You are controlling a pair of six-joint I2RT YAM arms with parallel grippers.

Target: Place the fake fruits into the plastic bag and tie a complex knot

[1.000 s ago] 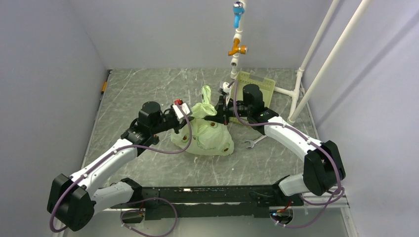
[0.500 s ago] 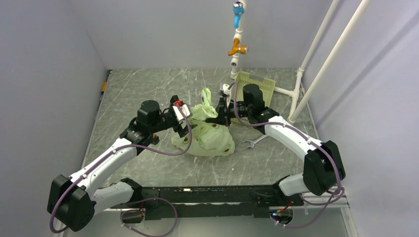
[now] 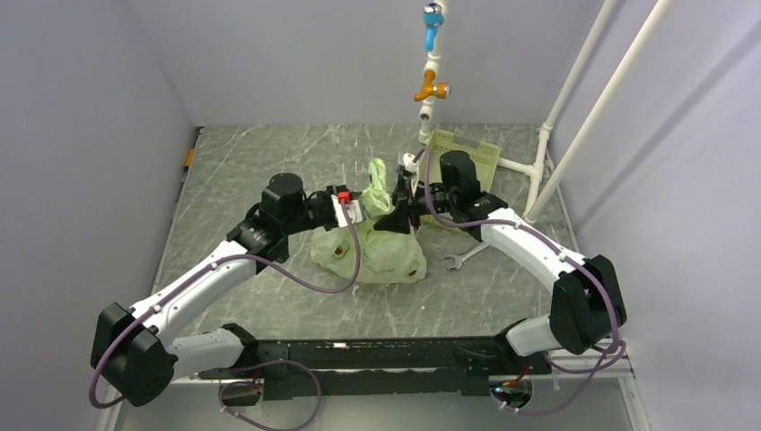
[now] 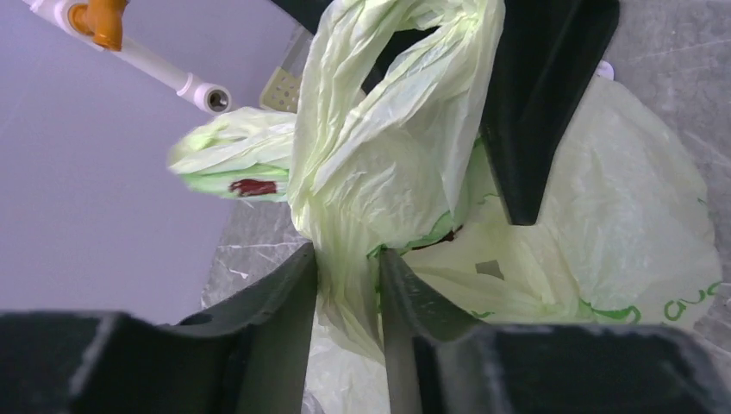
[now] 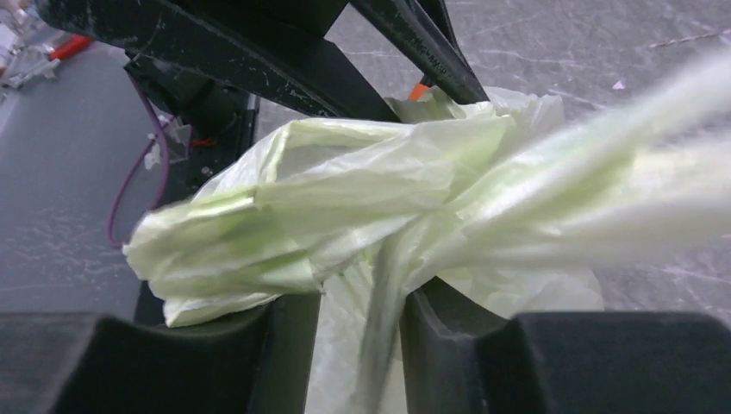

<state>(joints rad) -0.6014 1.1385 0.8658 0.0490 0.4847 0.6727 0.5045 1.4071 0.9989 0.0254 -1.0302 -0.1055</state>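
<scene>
Crowding one bag's neck: two arms

One plastic bag (image 3: 386, 256) was seen slumped mid-worktop (image 3: 251, 162), its twisted neck hemmed in by both arms. The left jaws were closing on bunched film. Film ran between the slightly parted right jaws, grip unclear. One wrench (image 3: 459, 259) lay just beside the bag, one tray (image 3: 467, 154) behind.

Top view: bright, even, diffuse light from above; soft faint shadows on grey marbled tabletop (image 3: 269, 162); no glare, whole frame sharp.

Left wrist view: thin translucent pale yellow-green plastic bag (image 4: 388, 164) glows, light passing through film; bag tip at left smeared by motion; left gripper's black fingers (image 4: 267, 345) at bottom edge dark, out of focus.

Right wrist view: bag strand at right streaked by heavy motion blur; right gripper's black fingers (image 5: 233, 362) soft; tabletop behind dimmer at left.
</scene>
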